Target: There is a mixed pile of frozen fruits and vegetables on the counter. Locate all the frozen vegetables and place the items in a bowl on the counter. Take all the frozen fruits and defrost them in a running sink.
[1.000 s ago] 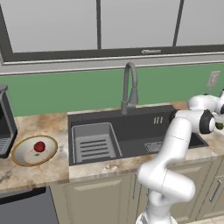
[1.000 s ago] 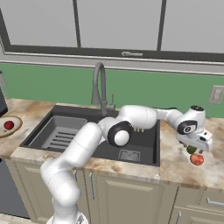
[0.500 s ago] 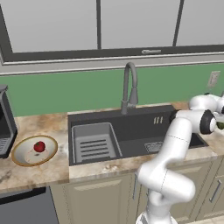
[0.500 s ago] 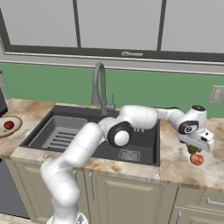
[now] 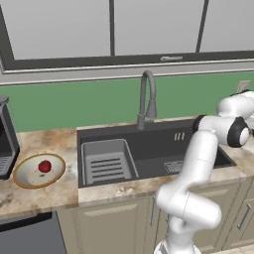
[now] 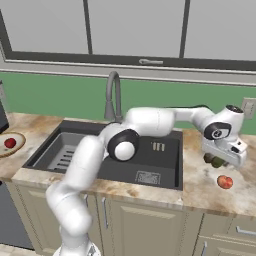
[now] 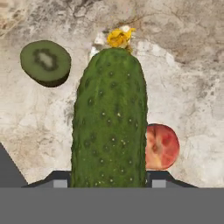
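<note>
My gripper [image 7: 109, 180] is shut on a bumpy green cucumber [image 7: 109, 118] with a yellow flower end, and holds it just above the counter to the right of the sink. On the stone below lie a kiwi half [image 7: 45, 62] and a peach [image 7: 162, 146], partly hidden behind the cucumber. In the right base view the gripper [image 6: 220, 156] hangs over the green pieces, with the peach [image 6: 225, 181] near the counter's front. The shallow bowl [image 5: 25, 178] sits far left of the sink and holds a red item [image 5: 44, 165]. I see no water at the faucet [image 5: 146, 99].
The dark sink [image 5: 163, 144] has a drying rack [image 5: 106, 161] in its left half. A dark appliance [image 5: 6, 134] stands at the far left beside the bowl. A wall outlet [image 6: 248, 106] is behind the gripper, and a window runs above the green backsplash.
The gripper has risen slightly from the counter with the cucumber in it. The peach and kiwi half have stayed in place.
</note>
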